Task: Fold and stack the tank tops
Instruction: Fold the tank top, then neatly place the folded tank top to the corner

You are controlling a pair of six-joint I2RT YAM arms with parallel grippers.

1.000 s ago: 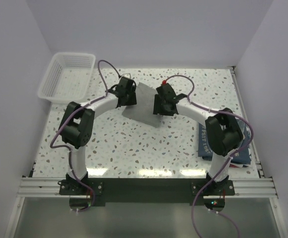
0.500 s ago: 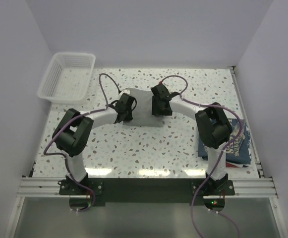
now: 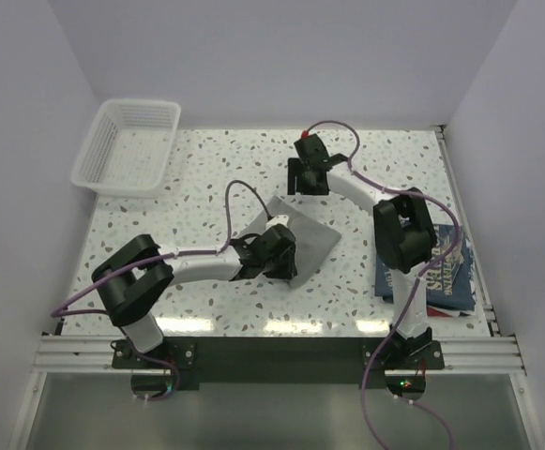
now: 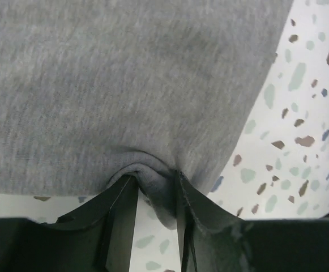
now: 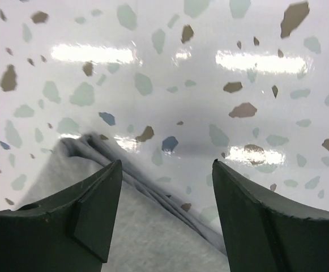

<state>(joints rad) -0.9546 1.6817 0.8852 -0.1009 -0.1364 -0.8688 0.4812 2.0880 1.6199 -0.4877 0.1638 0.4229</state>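
The light grey tank top [image 3: 311, 234] lies folded in a small flat shape at the table's middle. My left gripper [image 3: 287, 259] is opening at its near edge; in the left wrist view a bunched fold of the grey cloth [image 4: 153, 85] lies between my left gripper's [image 4: 156, 195] jaws. My right gripper [image 3: 308, 184] is open and empty, just beyond the top's far corner. In the right wrist view the grey top [image 5: 136, 238] lies below my right gripper [image 5: 167, 170]. The navy tank top [image 3: 446, 272] with white lettering lies folded at the right edge. No red top shows clearly.
A white mesh basket [image 3: 103, 141] stands at the far left corner. The right arm's elbow hangs over the navy top. White walls close in the table on three sides. Purple cables loop above both arms.
The left gripper dragged the grey top from the far middle toward the near middle. The right gripper let go of it, opened and moved back toward the far side.
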